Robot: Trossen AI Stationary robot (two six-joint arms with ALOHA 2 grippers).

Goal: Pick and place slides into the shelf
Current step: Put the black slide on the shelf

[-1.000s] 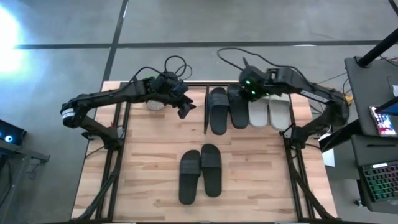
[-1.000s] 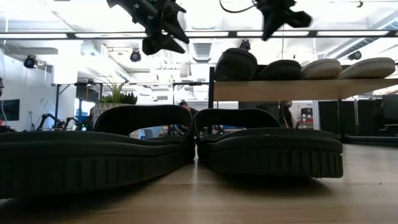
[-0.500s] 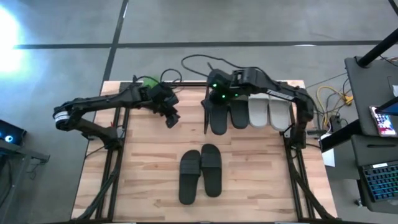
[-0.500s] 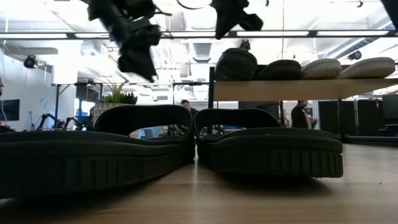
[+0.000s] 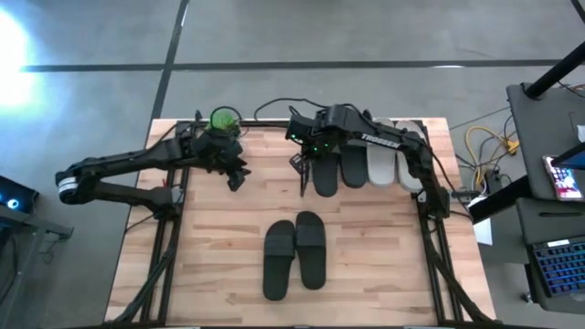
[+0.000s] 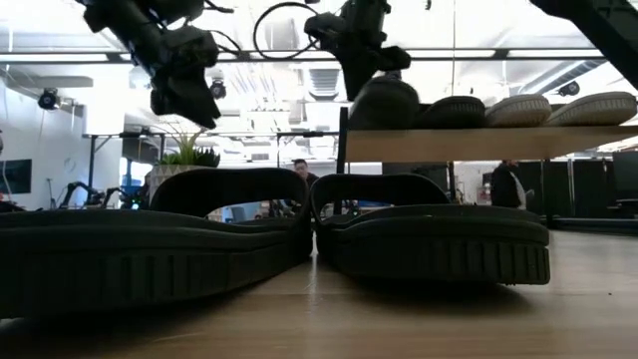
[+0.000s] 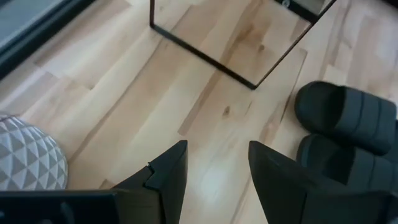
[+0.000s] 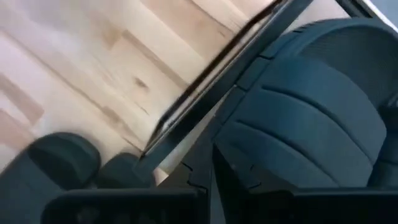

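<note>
Both arms have swung toward nine o'clock: the right gripper [image 5: 299,161], clenched and empty, hangs at the shelf's [image 6: 478,144] edge; the left gripper [image 5: 235,177] is released, holding nothing. Four slides [image 5: 366,164] sit shelved at one o'clock; one black pair [image 5: 295,252] waits at six.

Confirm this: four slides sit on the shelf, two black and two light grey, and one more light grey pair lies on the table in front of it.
One thing is wrong: the pair on the table is black, not light grey, as the high view shows. The rest stands: the shelf holds four slides, two black and two light grey.
</note>
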